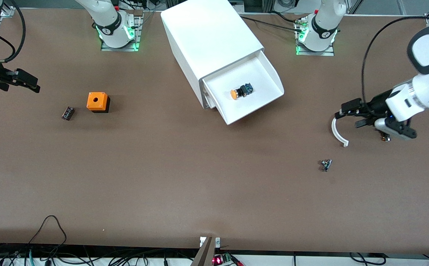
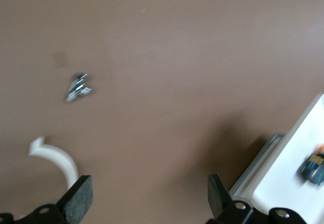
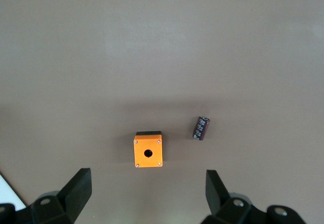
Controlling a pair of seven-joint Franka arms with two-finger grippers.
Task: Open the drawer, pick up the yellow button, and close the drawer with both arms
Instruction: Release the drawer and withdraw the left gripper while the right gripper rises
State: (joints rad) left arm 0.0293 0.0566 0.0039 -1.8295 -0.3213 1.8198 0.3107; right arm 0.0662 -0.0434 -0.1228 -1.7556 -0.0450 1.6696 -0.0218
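Drawer open, button inside

Drawer (image 1: 253, 99) juts from the white cabinet (image 1: 203, 33), the button (image 1: 242, 91) lying in its tray. Left gripper (image 1: 342, 112) hangs over the bench (image 1: 185, 184) toward the left arm's end, fingers (image 2: 78, 201) spread wide, empty. Right gripper (image 1: 33, 84) waits over its own end, fingers (image 3: 76, 188) likewise apart and empty.

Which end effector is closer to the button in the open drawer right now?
Left. The left end effector hangs over the table toward the left arm's end, closer to the button in the drawer. The right end effector sits over its own table end.
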